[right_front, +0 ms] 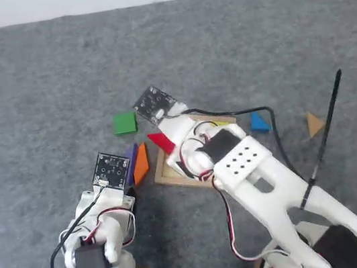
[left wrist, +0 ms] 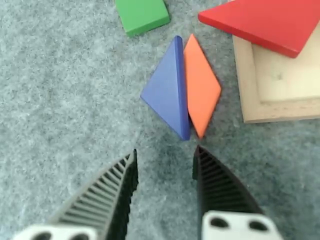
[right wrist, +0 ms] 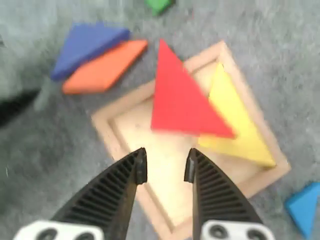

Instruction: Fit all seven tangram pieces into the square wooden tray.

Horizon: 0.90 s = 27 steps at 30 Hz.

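Note:
The square wooden tray [right wrist: 122, 131] lies under my right gripper [right wrist: 165, 167], which hangs open over its bare floor with nothing held. A yellow triangle [right wrist: 235, 120] lies inside the tray. A big red triangle [right wrist: 180, 100] rests tilted across it, one corner sticking out over the tray's rim [left wrist: 250, 75]. Just outside the tray, a dark blue triangle [left wrist: 165, 90] and an orange parallelogram [left wrist: 201, 87] lie edge to edge. My left gripper [left wrist: 165, 165] is open and empty a little short of them. A green square [right_front: 124, 123] sits farther back.
On the grey carpet to the right of the tray lie a light blue triangle [right_front: 259, 122] and a tan triangle [right_front: 314, 123]. A black cable [right_front: 326, 124] rises beside the right arm. Open carpet stretches to the left and back.

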### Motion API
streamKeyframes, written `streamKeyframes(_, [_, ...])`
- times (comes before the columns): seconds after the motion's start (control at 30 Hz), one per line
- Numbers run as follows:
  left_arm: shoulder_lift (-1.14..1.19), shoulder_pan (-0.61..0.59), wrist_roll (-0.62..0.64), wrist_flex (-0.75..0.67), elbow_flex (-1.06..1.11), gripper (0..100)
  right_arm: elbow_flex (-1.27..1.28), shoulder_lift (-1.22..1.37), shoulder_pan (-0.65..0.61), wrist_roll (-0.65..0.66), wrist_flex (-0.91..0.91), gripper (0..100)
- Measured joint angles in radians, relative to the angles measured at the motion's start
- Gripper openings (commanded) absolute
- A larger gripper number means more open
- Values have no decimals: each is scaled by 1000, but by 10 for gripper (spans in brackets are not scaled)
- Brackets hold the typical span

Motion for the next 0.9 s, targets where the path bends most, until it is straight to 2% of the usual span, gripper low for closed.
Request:
streamKeyframes(0.13, [0,0,0,0,0,170,-86,91,-2,-114,-123,143])
streamKeyframes(0.3, [0,0,0,0,0,170,-261,353,2,-193,-204,143])
streamKeyframes(0.6, [0,0,0,0,0,170,-497,715,0,-204,-218,143])
streamKeyframes(0.9, [0,0,0,0,0,170,-505,743,0,-204,-207,143])
